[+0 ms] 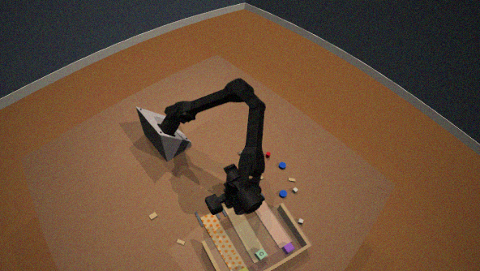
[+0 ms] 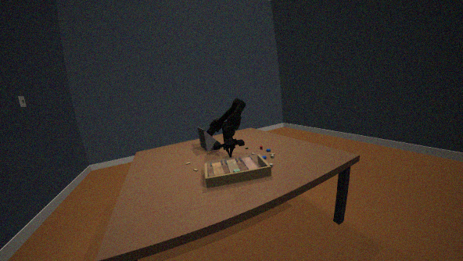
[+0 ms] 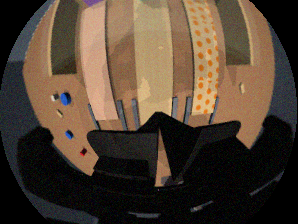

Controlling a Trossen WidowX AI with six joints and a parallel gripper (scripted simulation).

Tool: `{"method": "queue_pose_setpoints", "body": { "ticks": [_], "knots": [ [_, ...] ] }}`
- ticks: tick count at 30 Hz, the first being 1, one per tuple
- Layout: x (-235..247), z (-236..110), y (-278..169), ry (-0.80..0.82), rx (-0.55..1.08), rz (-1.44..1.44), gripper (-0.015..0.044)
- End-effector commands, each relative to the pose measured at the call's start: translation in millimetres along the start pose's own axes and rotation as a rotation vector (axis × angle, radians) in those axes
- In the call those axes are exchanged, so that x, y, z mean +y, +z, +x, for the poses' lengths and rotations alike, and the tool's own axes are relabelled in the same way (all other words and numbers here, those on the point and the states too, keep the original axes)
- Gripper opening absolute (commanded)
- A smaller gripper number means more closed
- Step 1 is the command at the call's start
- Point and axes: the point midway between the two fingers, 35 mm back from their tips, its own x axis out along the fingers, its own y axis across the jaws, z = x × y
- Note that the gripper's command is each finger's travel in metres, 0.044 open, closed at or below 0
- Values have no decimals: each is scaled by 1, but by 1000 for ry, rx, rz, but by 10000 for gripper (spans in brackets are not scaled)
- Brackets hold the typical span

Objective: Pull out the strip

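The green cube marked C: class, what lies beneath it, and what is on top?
Under the green cube is the far end of the plain tan strip; the part directly beneath is covered. Its top face shows the letter C, with nothing on it.
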Motion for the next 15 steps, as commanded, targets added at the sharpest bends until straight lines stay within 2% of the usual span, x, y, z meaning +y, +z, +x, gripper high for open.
{"method": "queue_pose_setpoints", "body": {
  "ticks": [1,15],
  "knots": [
    [-1,11,-3,4,11,11,0],
    [1,26,-4,6,12,11,0]
  ]
}}
